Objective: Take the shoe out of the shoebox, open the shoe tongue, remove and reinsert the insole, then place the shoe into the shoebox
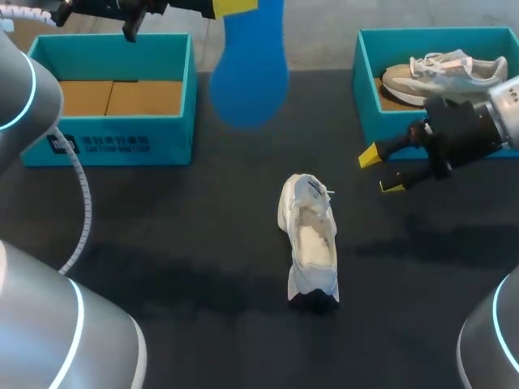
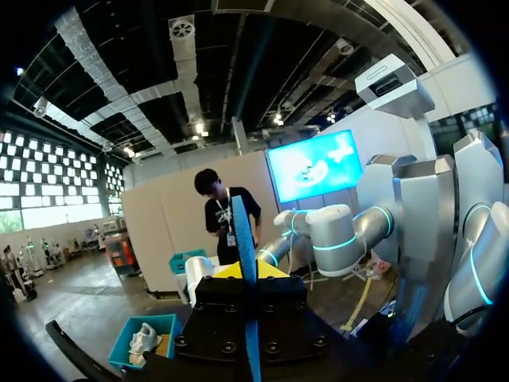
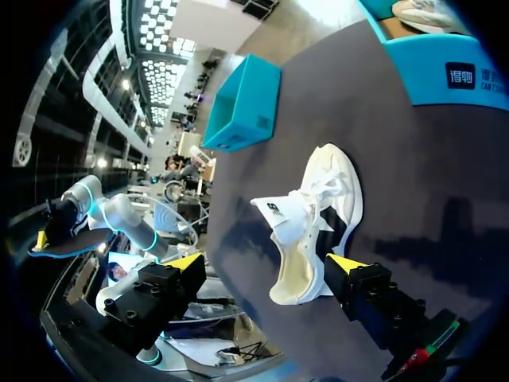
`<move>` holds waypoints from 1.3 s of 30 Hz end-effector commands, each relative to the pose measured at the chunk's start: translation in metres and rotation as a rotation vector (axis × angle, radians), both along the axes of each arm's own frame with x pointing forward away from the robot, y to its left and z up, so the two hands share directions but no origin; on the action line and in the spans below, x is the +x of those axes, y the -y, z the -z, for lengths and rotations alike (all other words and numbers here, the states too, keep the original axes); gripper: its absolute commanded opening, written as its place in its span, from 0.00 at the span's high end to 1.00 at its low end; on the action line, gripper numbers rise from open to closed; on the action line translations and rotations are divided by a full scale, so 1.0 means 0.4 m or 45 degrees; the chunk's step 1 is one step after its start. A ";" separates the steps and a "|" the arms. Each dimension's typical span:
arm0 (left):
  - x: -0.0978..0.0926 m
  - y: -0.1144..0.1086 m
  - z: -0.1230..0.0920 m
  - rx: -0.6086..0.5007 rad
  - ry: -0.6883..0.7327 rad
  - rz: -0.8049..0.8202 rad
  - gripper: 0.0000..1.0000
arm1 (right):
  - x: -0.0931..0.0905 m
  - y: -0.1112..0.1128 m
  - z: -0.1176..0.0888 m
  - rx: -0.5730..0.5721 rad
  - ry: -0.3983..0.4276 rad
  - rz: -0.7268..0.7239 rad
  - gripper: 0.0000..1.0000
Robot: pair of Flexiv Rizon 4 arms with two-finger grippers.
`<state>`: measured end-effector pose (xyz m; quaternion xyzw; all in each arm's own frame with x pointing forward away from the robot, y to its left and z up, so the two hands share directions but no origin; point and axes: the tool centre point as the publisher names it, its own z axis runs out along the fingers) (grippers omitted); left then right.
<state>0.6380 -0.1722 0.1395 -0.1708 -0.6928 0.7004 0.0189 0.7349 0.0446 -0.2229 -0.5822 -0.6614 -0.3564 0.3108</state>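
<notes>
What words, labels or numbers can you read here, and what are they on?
Left shoebox: white print on its front wall, too blurred to read.
Right shoebox: white print on its side wall, too small to read.
Shoe on the table: dark side mark, not legible.

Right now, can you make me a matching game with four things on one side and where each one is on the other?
Things:
1. blue insole
2. white shoe
3. grey shoe
4. right pincer

Places:
A. inside the right shoebox
B. open, above the table, just in front of the right shoebox
C. on the table, in the middle
D. held up in the air by the left pincer

Pairs: 1-D, 2-C, 3-A, 4-B
</notes>
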 end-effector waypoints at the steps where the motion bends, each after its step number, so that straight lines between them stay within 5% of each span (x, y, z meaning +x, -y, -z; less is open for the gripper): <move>1: 0.005 0.004 -0.002 0.001 0.001 0.005 1.00 | -0.002 -0.001 0.000 -0.002 0.001 0.003 0.00; 13: 0.055 0.008 0.078 -0.053 0.552 -0.099 1.00 | 0.007 -0.005 -0.024 0.125 -0.091 0.044 0.00; 24: 0.061 0.016 0.132 -0.072 1.007 0.003 1.00 | 0.016 -0.020 -0.063 0.251 -0.060 0.101 0.00; 39: 0.055 0.008 0.145 -0.080 1.081 0.074 1.00 | 0.008 -0.031 -0.093 0.354 -0.067 0.112 0.00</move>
